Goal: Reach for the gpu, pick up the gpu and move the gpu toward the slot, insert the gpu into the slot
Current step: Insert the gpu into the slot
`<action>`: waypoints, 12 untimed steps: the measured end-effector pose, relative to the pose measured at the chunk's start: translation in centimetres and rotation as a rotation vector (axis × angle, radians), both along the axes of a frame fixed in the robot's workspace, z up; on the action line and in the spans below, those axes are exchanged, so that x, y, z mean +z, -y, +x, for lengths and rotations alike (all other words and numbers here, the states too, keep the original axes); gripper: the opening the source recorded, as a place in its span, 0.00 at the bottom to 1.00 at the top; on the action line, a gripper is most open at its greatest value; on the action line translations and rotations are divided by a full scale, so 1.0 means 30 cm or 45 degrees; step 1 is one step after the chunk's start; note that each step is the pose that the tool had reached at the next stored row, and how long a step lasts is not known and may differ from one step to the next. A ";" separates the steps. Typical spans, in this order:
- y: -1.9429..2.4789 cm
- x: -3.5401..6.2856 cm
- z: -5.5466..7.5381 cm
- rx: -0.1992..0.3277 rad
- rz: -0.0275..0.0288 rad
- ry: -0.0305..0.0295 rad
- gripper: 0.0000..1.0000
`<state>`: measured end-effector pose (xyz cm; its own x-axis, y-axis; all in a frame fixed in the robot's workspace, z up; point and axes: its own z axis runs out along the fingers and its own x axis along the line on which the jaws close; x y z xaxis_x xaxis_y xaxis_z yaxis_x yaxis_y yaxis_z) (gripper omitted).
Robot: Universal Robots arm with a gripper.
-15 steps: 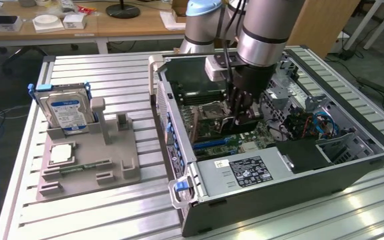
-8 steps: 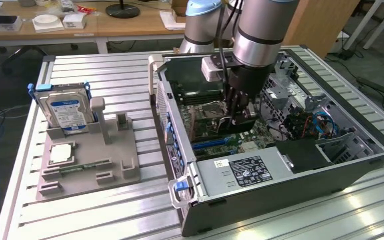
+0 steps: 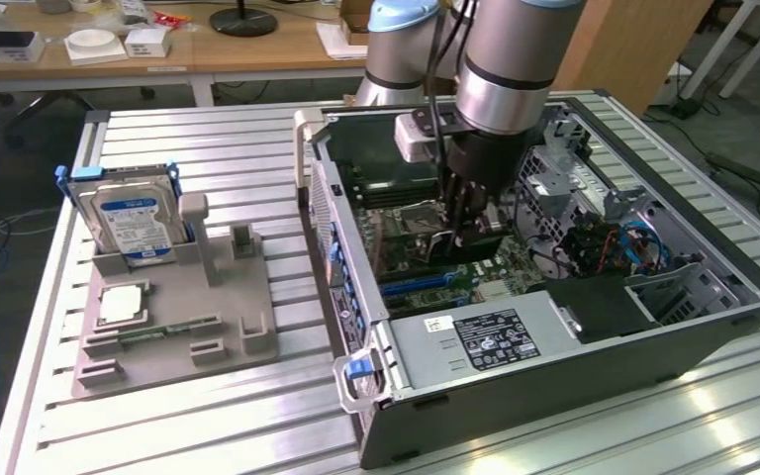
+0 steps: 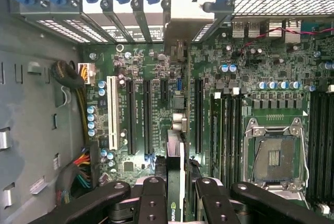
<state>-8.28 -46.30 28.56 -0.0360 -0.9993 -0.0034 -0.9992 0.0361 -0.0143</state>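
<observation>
The gpu (image 4: 176,145) is a thin dark card seen edge-on in the wrist view, with its silver bracket (image 4: 182,18) at the case's rear wall. My gripper (image 4: 177,187) is shut on it, and the two black fingers (image 4: 154,192) clamp the card from both sides. The card stands upright over the green motherboard, in line with a slot lying between two long black slots (image 4: 147,114) (image 4: 198,114). I cannot tell whether its edge is seated. In the exterior view the gripper (image 3: 470,236) reaches down inside the open computer case (image 3: 697,327), with the dark gpu (image 3: 482,247) below it.
A silver hard drive (image 3: 136,218) with a blue-white label stands in a grey fixture (image 3: 169,327) on the exterior view's left. Inside the case are the power supply (image 3: 486,336), a CPU socket (image 4: 274,153), a white slot (image 4: 111,112) and a cable bundle (image 4: 78,96).
</observation>
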 end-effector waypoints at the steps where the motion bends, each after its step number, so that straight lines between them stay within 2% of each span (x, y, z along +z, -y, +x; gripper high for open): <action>1: 0.000 -0.001 -0.003 0.000 -0.0001 -0.0001 0.26; 5: -0.001 -0.006 -0.010 0.004 -0.0004 -0.0002 0.26; 9: -0.004 -0.009 -0.011 0.052 0.0000 0.0000 0.26; 12: -0.004 -0.009 -0.011 0.054 -0.0001 -0.0001 0.26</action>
<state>-8.60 -46.17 28.30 0.0060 -1.0000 -0.0033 -0.9999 -0.0060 -0.0142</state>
